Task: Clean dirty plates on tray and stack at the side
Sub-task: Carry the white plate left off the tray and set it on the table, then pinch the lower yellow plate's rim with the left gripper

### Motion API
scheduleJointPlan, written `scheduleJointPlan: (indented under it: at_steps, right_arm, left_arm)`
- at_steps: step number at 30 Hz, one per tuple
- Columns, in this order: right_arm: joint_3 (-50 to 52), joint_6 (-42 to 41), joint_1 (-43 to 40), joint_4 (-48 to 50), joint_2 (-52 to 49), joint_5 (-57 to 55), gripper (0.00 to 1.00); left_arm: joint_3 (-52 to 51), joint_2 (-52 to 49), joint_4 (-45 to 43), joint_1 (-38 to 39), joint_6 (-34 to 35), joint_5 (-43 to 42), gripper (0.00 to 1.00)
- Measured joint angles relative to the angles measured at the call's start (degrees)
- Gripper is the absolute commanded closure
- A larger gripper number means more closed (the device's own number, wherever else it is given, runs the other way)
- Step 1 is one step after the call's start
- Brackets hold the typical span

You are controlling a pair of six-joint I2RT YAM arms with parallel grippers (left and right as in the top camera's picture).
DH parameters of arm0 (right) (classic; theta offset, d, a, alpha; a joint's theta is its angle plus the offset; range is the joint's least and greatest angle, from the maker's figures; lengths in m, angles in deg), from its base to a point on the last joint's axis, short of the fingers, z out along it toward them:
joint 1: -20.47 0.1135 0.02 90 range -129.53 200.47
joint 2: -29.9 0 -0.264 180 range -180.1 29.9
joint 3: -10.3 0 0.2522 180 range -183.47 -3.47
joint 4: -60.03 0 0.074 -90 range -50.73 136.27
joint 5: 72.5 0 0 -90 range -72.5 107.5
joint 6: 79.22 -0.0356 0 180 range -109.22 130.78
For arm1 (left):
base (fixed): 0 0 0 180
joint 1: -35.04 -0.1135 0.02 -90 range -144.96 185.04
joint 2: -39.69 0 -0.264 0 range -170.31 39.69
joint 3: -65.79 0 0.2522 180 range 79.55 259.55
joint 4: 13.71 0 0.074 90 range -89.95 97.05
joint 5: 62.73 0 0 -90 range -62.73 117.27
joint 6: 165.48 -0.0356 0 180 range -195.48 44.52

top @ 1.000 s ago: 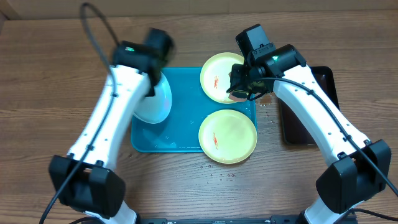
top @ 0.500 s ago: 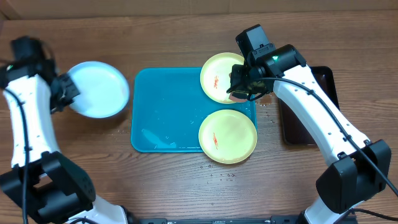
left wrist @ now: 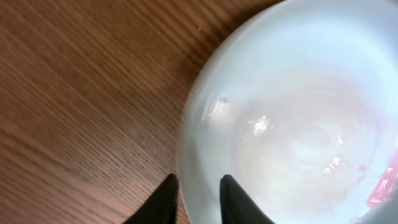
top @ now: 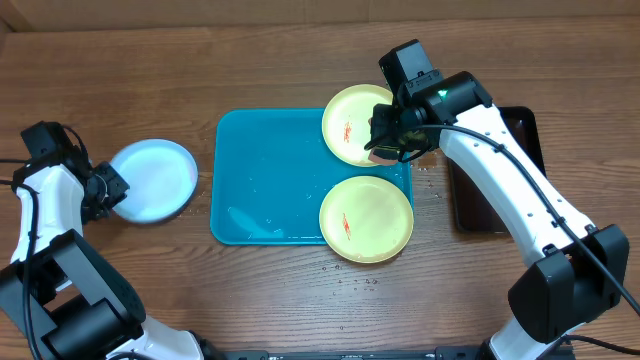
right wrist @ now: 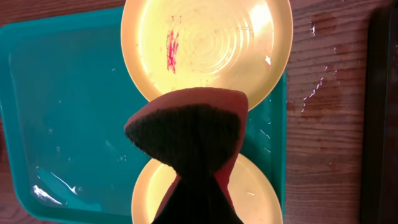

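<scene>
Overhead: the left arm folds back at the far left, its left gripper (top: 106, 190) at the rim of the whitish-blue plate (top: 152, 180), which lies on the bench (top: 300, 60) beside the turquoise tray (top: 262, 170). The right arm stretches forward, its right gripper (top: 386, 136) over the far yellow plate (top: 350, 118); the near yellow plate (top: 366, 220) overlaps the tray's edge.

Left wrist: the fingers (left wrist: 168, 198) stand slightly apart, straddling the plate's rim.

Right wrist: the gripper is clamped on a dark sponge (right wrist: 186, 127) above both red-smeared plates.

Black tray (top: 527, 135), dark sponge (right wrist: 186, 118), wooden table (top: 300, 290)
</scene>
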Motion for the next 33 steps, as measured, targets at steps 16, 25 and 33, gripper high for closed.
scheduleJointPlan:
  at_steps: [16,25,33]
  right_arm:
    - [-3.9,0.9,-2.2,-3.7,0.0,0.1,0.96]
    - [-4.5,2.0,-10.1,-6.7,0.0,2.0,0.96]
    - [-4.5,3.0,-12.0,-6.7,0.0,4.0,0.96]
  left_arm:
    - [13.9,0.0,16.0,10.1,-4.7,-15.9,0.57]
    - [10.8,0.0,16.8,32.4,-3.4,-27.8,0.55]
    - [2.5,0.0,6.9,50.4,5.1,-29.0,0.52]
